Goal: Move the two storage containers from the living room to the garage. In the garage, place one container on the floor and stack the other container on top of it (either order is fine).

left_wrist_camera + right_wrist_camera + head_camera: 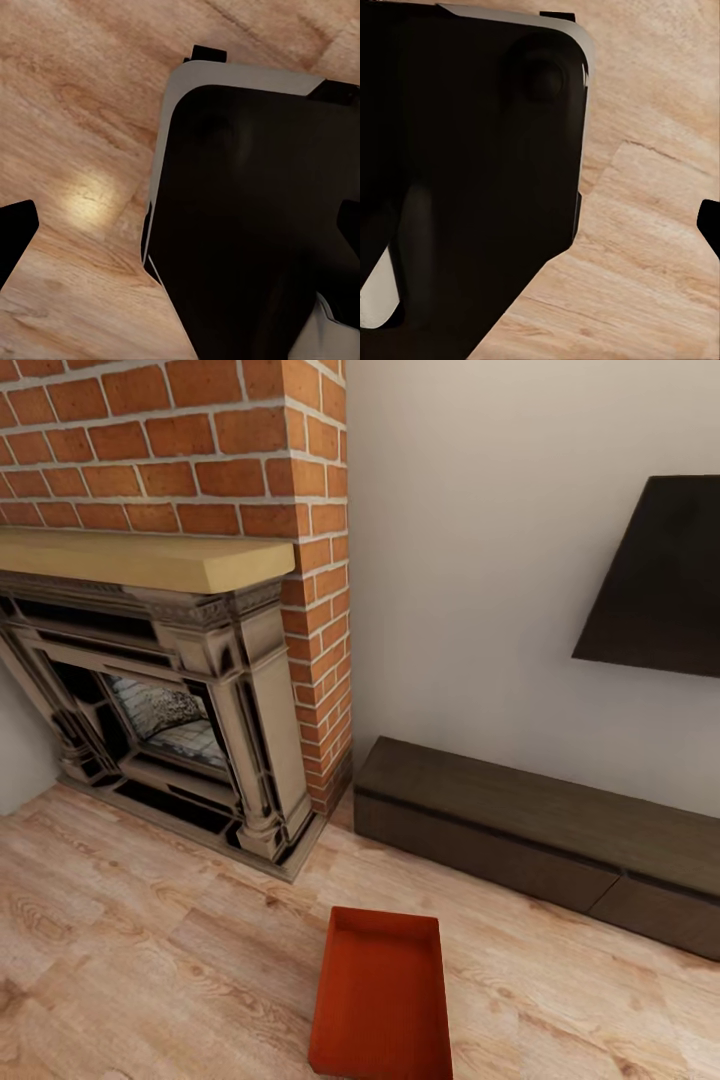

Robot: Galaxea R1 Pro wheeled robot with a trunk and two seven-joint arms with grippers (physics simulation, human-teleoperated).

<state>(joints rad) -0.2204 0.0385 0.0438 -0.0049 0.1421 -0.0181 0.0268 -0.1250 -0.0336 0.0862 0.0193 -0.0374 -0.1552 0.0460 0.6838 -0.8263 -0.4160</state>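
Note:
One red-orange storage container [380, 995] lies on the living room's light wood plank floor [150, 950], low in the head view, just in front of me. It is empty, and its long side points away from me toward the wall. The second container and the garage are out of view. In the left wrist view my left gripper [180, 225] hangs open over the planks and my own black base [247, 225], with one dark fingertip [15, 229] at each side. My right gripper [540, 225] hangs likewise over planks and base, with one fingertip [710, 225] at the picture's edge.
A brick fireplace wall [200, 440] with a wooden mantel [140, 558] and an ornate firebox [170, 720] stands at the left. A low dark bench [540, 835] runs along the white wall at the right, under a black screen [665, 580].

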